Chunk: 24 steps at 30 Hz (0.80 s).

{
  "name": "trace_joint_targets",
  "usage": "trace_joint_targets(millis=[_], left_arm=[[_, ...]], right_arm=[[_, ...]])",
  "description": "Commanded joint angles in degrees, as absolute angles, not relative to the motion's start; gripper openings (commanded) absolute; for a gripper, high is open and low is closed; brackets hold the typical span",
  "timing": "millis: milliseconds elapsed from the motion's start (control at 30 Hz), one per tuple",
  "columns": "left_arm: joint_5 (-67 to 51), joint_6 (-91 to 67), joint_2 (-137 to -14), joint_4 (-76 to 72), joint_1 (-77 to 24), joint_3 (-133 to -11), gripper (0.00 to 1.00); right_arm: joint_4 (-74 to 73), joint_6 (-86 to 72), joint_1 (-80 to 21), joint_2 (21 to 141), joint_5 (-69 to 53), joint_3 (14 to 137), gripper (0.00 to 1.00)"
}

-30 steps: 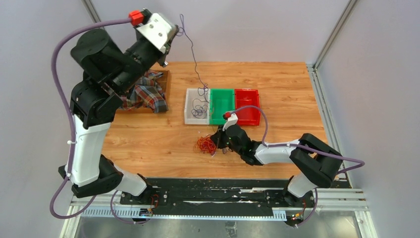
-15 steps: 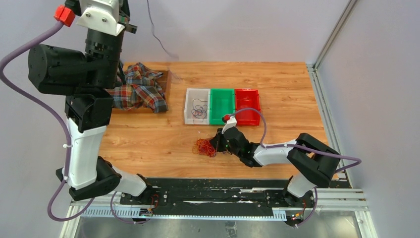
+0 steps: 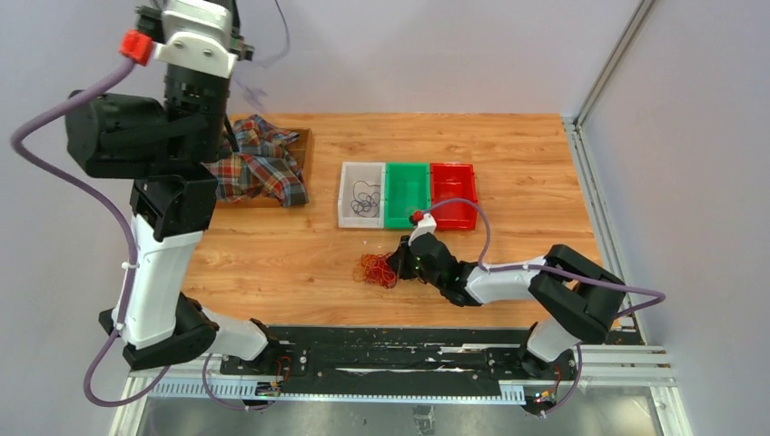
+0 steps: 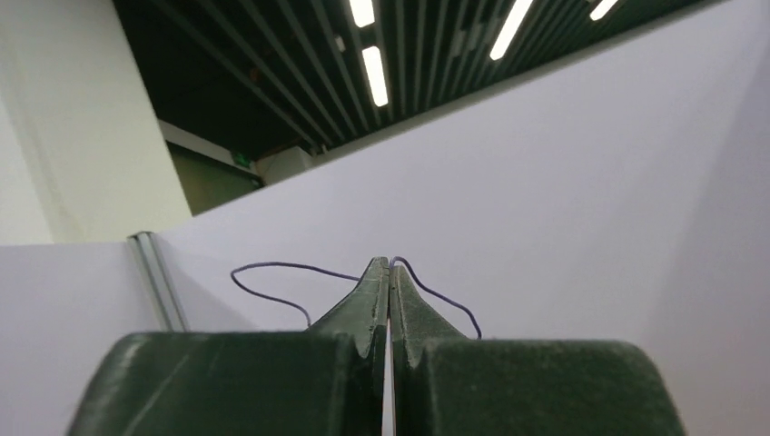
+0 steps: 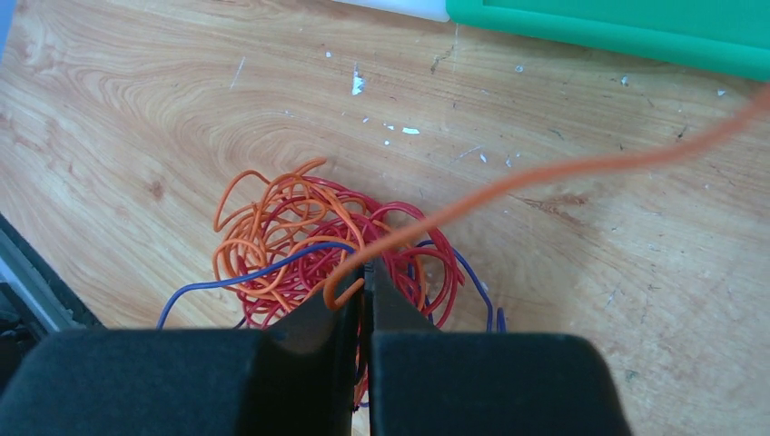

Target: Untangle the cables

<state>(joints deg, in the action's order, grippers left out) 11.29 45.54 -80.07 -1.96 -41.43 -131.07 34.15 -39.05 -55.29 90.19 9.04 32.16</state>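
The left gripper (image 4: 389, 265) is pinching a purple cable (image 4: 281, 265) high above the table's (image 3: 272, 254) far-left edge. The right gripper (image 5: 365, 272) is clamping an orange cable (image 5: 563, 169), which is slanting toward the green bin (image 5: 590, 36) from the clump (image 5: 300, 232) on bare wood.

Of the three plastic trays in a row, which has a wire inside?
The white plastic tray at the row's left end: a thin dark wire lies in it. The green tray and the red tray show none.
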Motion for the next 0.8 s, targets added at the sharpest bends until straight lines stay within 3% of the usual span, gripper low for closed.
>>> trace_joint_targets(millis=[0,367,767], left_arm=[[11.3,41.2,-76.4,5.1,-41.6,-122.2,0.0],[15.3,31.0,-68.8,11.7,-41.5,-93.4,0.0],[12.2,26.4,-75.3,12.9,-39.1,-86.1,0.0]], right_arm=[[31.2,-37.0,-56.7,85.6,9.8,30.8,0.01],[26.7,-34.8,-55.3,69.8,13.0,29.0,0.01],[25.7,-35.5,-55.3,64.7,11.0,25.9,0.01]])
